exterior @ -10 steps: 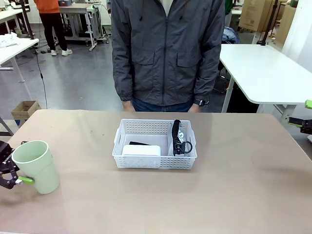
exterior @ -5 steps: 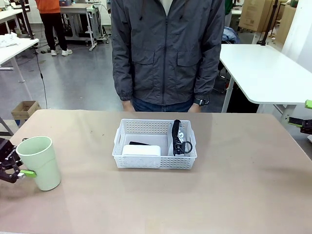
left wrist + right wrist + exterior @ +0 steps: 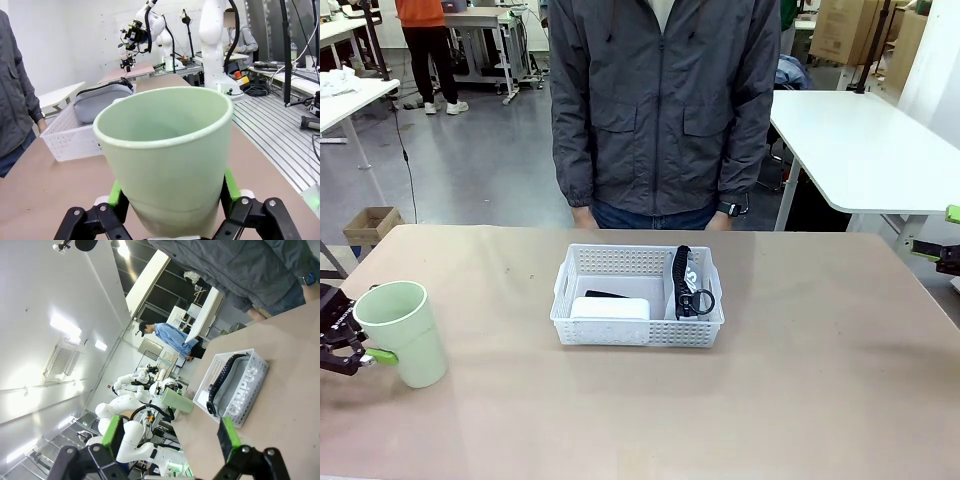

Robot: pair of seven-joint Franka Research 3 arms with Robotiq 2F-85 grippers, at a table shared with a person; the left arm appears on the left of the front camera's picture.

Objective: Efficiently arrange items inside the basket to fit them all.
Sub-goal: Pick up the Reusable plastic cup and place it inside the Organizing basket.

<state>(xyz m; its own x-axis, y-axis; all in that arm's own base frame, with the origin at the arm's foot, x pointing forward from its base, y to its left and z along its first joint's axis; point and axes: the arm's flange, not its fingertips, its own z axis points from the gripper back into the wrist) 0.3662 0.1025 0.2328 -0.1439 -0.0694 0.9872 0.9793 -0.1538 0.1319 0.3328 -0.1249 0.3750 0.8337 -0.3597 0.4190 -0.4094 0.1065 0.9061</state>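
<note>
The left jaws [image 3: 172, 212] were clenched on the upright cup [image 3: 402, 333], well left of the basket [image 3: 636, 330]; the right jaws [image 3: 170, 440] stood released.

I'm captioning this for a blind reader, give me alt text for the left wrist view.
The left gripper is shut on a pale green cup, upright on the brown table. Behind it stands a white basket holding a grey pouch, with a person's sleeve at the edge.
</note>
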